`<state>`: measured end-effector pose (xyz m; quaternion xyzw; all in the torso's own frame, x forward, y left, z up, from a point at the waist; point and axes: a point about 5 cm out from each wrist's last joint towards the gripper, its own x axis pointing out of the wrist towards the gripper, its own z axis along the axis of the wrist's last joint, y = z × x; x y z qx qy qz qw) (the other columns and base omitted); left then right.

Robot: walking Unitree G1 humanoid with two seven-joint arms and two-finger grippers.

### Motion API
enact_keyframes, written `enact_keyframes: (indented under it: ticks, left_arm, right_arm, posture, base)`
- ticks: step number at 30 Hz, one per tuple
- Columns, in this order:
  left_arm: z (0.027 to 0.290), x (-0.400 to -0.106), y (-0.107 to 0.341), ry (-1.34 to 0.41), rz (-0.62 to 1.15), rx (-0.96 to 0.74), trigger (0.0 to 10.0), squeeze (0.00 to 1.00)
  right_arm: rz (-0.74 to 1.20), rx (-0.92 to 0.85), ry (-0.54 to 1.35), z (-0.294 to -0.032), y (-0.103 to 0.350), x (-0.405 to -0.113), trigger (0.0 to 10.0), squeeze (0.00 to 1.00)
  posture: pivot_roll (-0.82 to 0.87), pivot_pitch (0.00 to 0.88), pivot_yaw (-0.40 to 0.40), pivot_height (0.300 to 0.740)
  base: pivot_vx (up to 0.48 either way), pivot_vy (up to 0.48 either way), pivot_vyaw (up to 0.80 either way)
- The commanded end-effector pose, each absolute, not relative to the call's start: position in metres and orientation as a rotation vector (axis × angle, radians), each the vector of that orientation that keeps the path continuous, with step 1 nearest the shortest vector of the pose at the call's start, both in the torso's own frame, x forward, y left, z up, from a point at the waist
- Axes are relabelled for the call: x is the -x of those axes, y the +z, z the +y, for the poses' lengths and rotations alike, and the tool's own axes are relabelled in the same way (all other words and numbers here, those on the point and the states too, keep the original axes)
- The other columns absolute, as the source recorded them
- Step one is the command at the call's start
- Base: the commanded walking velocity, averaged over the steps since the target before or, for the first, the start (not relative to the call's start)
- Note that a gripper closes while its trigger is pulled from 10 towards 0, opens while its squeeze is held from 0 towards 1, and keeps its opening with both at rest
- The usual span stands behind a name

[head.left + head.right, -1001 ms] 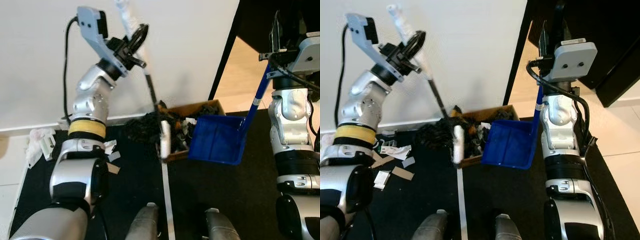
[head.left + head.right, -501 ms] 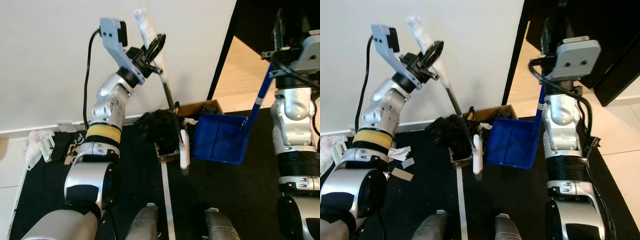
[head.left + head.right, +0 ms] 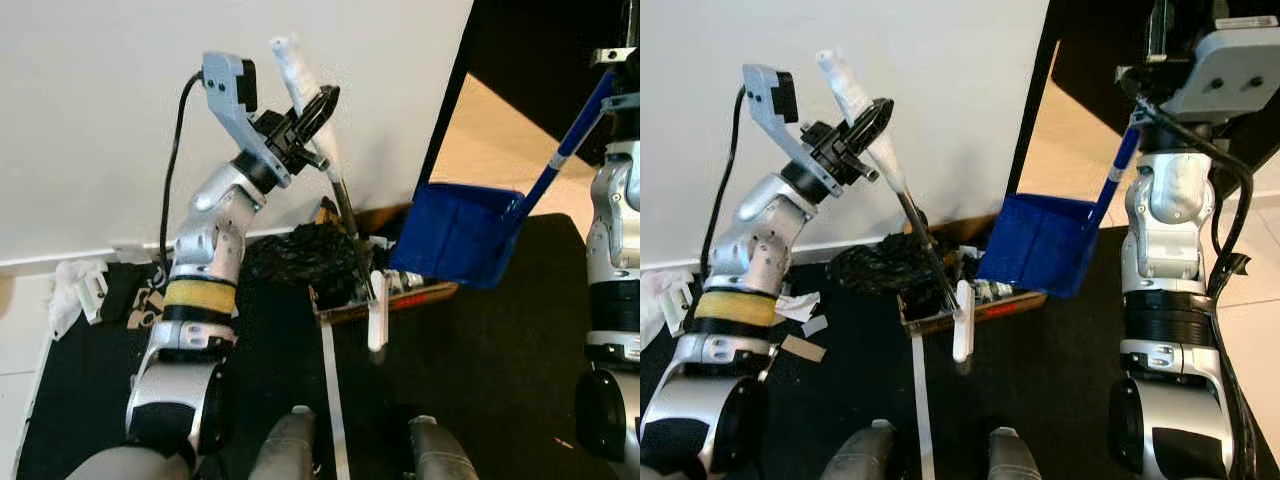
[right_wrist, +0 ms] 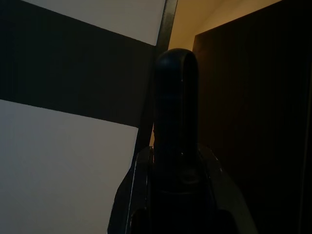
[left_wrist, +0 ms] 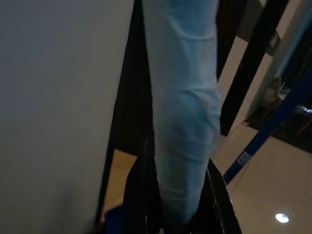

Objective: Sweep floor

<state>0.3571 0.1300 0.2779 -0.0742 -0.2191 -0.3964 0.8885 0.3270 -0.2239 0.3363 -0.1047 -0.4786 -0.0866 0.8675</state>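
Observation:
My left gripper (image 3: 314,108) is raised in front of the white wall and shut on the broom's white-wrapped handle (image 3: 292,62). Its black shaft (image 3: 920,235) slants down to the white broom head (image 3: 377,312) on the dark floor mat. In the left wrist view my fingers (image 5: 139,195) clamp the white wrap (image 5: 185,122). The blue dustpan (image 3: 455,235) hangs tilted above a flat cardboard box (image 3: 990,305) of debris. Its blue handle (image 3: 565,150) runs up to my right gripper (image 3: 1160,45), shut on it; the handle's dark end (image 4: 175,112) shows between the fingers.
Paper scraps (image 3: 800,305) and crumpled white litter (image 3: 75,285) lie on the black mat at the left, by the wall. A white tape line (image 3: 332,395) runs between my feet (image 3: 290,450). Pale floor (image 3: 1070,150) opens through the doorway beside a dark cabinet (image 3: 1100,40).
My right arm has lifted and tilted the dustpan up off the floor. The left arm swung the broom to the right, toward the dustpan.

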Motion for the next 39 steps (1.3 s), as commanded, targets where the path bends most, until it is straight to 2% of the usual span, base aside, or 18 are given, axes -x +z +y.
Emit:
enact_keyframes:
  ticks: [1, 3, 4, 12, 17, 18, 22, 23, 29, 35, 39]
  left_arm:
    - [0.149, -0.341, 0.307, -0.789, -0.603, -0.027, 10.0, 0.00]
    - [0.162, -0.334, 0.321, -0.747, -0.646, -0.094, 10.0, 0.00]
    - [0.162, -0.334, 0.321, -0.747, -0.646, -0.094, 10.0, 0.00]
    - [0.211, -0.314, 0.353, -0.648, -0.650, -0.196, 10.0, 0.00]
    - [0.223, -0.314, 0.355, -0.610, -0.639, -0.221, 10.0, 0.00]
    - [0.235, -0.319, 0.345, -0.529, -0.599, -0.277, 10.0, 0.00]
    - [0.243, -0.329, 0.321, -0.454, -0.523, -0.327, 10.0, 0.00]
    - [0.247, -0.338, 0.290, -0.406, -0.452, -0.314, 10.0, 0.00]
    - [0.255, -0.350, 0.244, -0.315, -0.352, -0.201, 10.0, 0.00]
    - [0.246, -0.368, 0.217, -0.278, -0.273, -0.136, 10.0, 0.00]
    - [0.238, -0.376, 0.216, -0.270, -0.263, -0.143, 10.0, 0.00]
  right_arm:
    - [-1.033, 0.205, -0.185, -0.224, 0.341, -0.321, 10.0, 0.00]
    - [-1.017, 0.197, -0.180, -0.223, 0.337, -0.322, 10.0, 0.00]
    - [-1.017, 0.197, -0.180, -0.223, 0.337, -0.322, 10.0, 0.00]
    - [-0.986, 0.187, -0.159, -0.218, 0.328, -0.327, 10.0, 0.00]
    - [-0.978, 0.188, -0.158, -0.218, 0.327, -0.328, 10.0, 0.00]
    - [-0.973, 0.187, -0.156, -0.218, 0.326, -0.328, 10.0, 0.00]
    - [-0.970, 0.186, -0.156, -0.217, 0.325, -0.329, 10.0, 0.00]
    - [-0.970, 0.186, -0.155, -0.217, 0.325, -0.329, 10.0, 0.00]
    - [-0.974, 0.194, -0.155, -0.217, 0.328, -0.328, 10.0, 0.00]
    - [-0.976, 0.199, -0.147, -0.217, 0.331, -0.328, 10.0, 0.00]
    - [-0.988, 0.202, -0.142, -0.216, 0.334, -0.326, 10.0, 0.00]
  posture:
    - [0.18, 0.187, 0.060, 0.740]
    - [0.18, 0.188, 0.060, 0.740]
    - [0.18, 0.188, 0.060, 0.740]
    - [0.19, 0.197, 0.057, 0.740]
    - [0.19, 0.200, 0.055, 0.740]
    - [0.19, 0.200, 0.054, 0.740]
    - [0.18, 0.200, 0.053, 0.740]
    - [0.17, 0.202, 0.051, 0.740]
    - [0.15, 0.213, 0.046, 0.740]
    - [0.12, 0.229, 0.039, 0.740]
    - [0.11, 0.233, 0.044, 0.740]
  base:
    - [0.000, 0.000, 0.00]
    - [0.000, 0.000, 0.00]
    - [0.000, 0.000, 0.00]
    - [0.000, 0.000, 0.00]
    - [0.000, 0.000, 0.00]
    - [0.000, 0.000, 0.00]
    - [0.000, 0.000, 0.00]
    - [0.000, 0.000, 0.00]
    - [0.000, 0.000, 0.00]
    - [0.000, 0.000, 0.00]
    - [0.000, 0.000, 0.00]
